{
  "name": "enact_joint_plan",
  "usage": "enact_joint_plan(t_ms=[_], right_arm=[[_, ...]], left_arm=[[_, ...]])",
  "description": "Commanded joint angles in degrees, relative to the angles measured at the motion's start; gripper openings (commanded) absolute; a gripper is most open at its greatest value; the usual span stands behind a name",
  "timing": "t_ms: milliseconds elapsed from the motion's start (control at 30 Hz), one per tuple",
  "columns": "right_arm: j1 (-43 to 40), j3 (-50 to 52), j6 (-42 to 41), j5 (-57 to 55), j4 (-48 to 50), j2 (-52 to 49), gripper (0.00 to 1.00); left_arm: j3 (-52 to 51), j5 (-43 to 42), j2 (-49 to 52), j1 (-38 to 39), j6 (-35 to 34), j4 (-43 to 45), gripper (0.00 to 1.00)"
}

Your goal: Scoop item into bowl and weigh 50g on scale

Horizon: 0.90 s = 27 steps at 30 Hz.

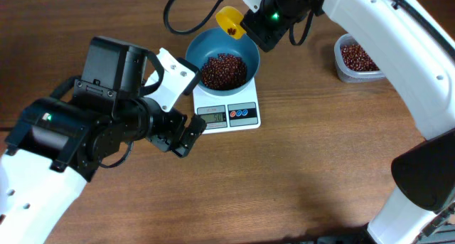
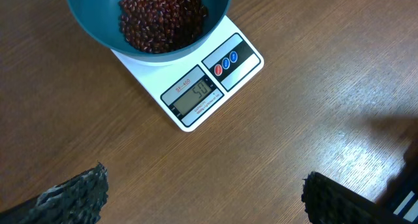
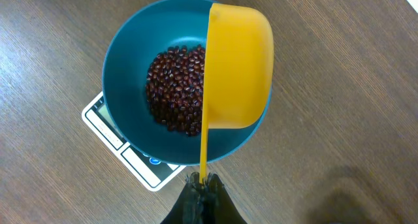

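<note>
The right claw (image 3: 201,185), pinched shut on the thin handle of the yellow plastic scoop (image 3: 238,67), holds it tipped on edge just ahead, over the round teal-blue plastic bowl (image 3: 124,61); I judge this a pouring pose. Small reddish-brown beans (image 3: 173,87) heap inside the bowl, which sits on the white square digital scale (image 2: 150,74); its display (image 2: 194,93) seems to read 50. The left claw (image 2: 206,198) gapes wide and empty, the scale just ahead of it, probably for watching. Well aside from the right claw, a clear plastic tub (image 1: 340,65) holds more beans.
</note>
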<state>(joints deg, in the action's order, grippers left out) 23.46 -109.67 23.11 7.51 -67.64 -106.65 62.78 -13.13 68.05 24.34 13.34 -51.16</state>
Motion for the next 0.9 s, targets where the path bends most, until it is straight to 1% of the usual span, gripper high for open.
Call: enact_joint_plan(t_ms=[0, 200, 400, 433, 633, 800, 867], right_arm=[[0.5, -1.2, 0.0, -0.3, 0.0, 1.5, 0.04], [0.5, -1.2, 0.0, -0.2, -0.1, 1.5, 0.04], [0.2, -1.2, -0.7, 2.5, -0.5, 1.5, 0.04], [-0.7, -1.2, -1.8, 4.5, -0.5, 1.4, 0.04], [-8.3, -1.2, -6.1, 24.5, 0.0, -0.9, 0.04], [-12.0, -1.2, -6.3, 34.3, 1.0, -2.5, 0.04], [-12.8, -1.2, -6.3, 34.5, 1.0, -2.5, 0.04]], left_arm=[[0.9, -0.6, 0.1, -0.1, 0.9, 0.0, 0.99], [0.9, -0.6, 0.1, -0.1, 0.9, 0.0, 0.99], [0.9, -0.6, 0.1, -0.1, 0.9, 0.0, 0.99], [0.9, -0.6, 0.1, -0.1, 0.9, 0.0, 0.99], [0.9, -0.6, 0.1, -0.1, 0.9, -0.1, 0.99], [0.9, -0.6, 0.1, -0.1, 0.9, -0.1, 0.99], [0.9, -0.6, 0.1, -0.1, 0.9, -0.1, 0.99]])
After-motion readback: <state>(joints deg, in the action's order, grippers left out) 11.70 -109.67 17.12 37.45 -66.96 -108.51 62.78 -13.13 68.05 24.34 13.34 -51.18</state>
